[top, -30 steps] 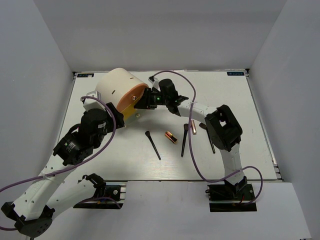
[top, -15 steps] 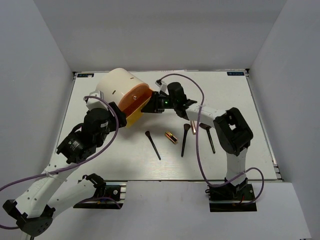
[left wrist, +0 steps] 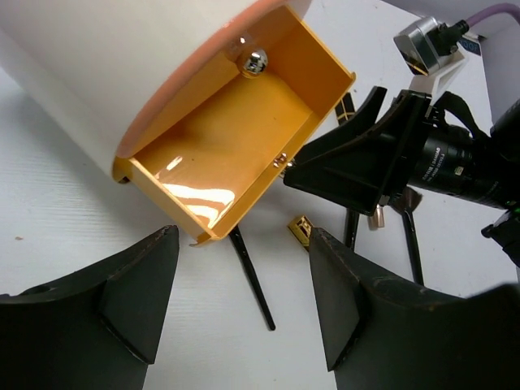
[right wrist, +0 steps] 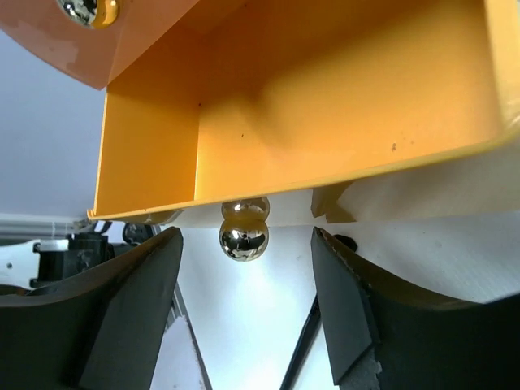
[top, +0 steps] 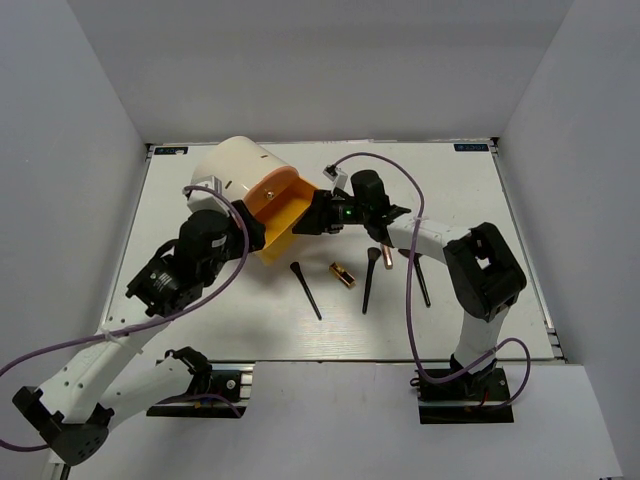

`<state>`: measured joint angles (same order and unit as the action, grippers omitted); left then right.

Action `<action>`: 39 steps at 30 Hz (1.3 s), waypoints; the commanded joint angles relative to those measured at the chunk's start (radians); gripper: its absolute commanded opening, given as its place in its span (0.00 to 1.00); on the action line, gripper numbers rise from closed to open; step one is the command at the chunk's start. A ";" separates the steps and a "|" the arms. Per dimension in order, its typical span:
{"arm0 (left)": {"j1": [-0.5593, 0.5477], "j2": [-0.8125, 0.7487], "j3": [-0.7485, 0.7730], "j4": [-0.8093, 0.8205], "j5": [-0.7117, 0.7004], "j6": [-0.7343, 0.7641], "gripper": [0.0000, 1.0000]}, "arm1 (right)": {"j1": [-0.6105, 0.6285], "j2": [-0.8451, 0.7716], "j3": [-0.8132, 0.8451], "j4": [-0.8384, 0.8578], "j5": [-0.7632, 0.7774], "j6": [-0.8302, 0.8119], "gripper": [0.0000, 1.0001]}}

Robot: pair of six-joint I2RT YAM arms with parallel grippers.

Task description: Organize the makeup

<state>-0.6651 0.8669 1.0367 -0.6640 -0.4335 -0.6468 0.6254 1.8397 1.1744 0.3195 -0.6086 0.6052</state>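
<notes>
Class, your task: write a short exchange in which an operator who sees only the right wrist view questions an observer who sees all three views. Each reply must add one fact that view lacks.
Operator: I see a chrome knob on an orange drawer. Where is there makeup to pick up?
Observer: A gold-and-black lipstick lies on the table, just nearer the arm bases than the drawer.
Operator: And the other arm?
Observer: The left end effector hangs open beside the drawer's near left corner, holding nothing.
</notes>
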 commanded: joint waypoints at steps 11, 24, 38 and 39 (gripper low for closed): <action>-0.022 0.230 0.062 0.087 0.289 0.033 0.72 | -0.079 -0.157 -0.065 -0.141 -0.048 -0.217 0.70; -0.174 0.552 0.180 0.006 0.316 -0.060 0.45 | -0.283 -0.270 -0.173 -0.244 0.040 -0.315 0.02; -0.312 0.773 0.157 -0.154 0.055 -0.312 0.52 | -0.385 -0.338 -0.291 -0.188 0.017 -0.305 0.03; -0.321 0.788 0.157 -0.152 0.046 -0.313 0.54 | -0.394 -0.338 -0.295 -0.186 0.015 -0.306 0.03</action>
<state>-0.9615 1.6348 1.2015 -0.8089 -0.3038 -0.9104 0.2466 1.5414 0.8883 0.0875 -0.5793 0.3065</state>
